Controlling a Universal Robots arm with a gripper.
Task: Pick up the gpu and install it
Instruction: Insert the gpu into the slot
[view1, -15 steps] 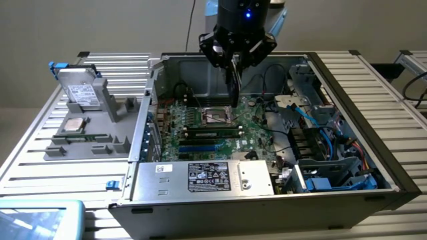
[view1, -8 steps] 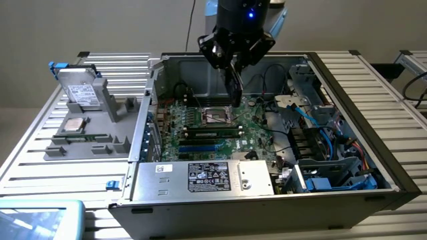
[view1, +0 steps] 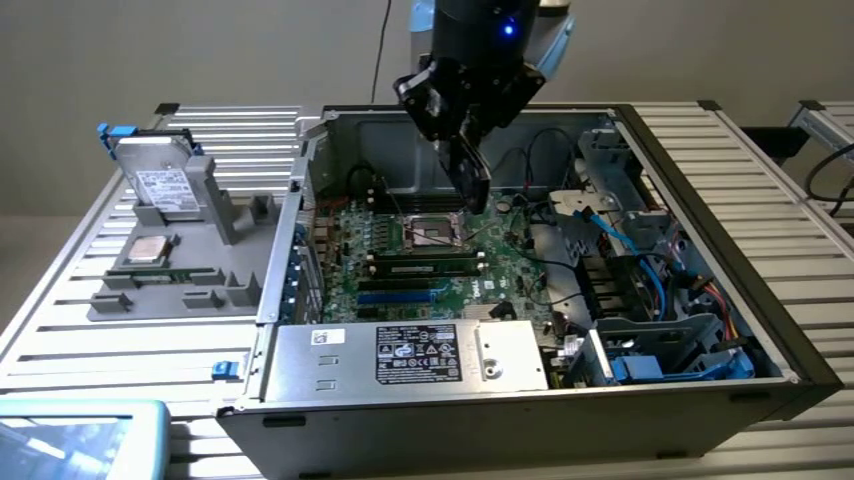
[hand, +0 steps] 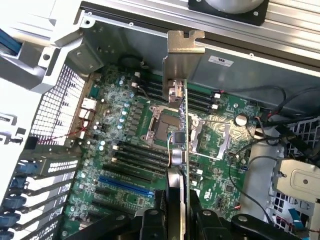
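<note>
My gripper hangs over the open computer case, shut on the gpu, which hangs edge-down above the large green motherboard. In the wrist view the gpu appears edge-on between my fingers, its silver metal bracket at the far end. The card hovers over the CPU socket and is apart from the board. A blue expansion slot lies on the board to one side of the card.
The case's walls surround the board. A silver power supply sits at the front, and a drive cage with blue cables is on the exterior view's right. A grey fixture on the left holds a hard drive.
</note>
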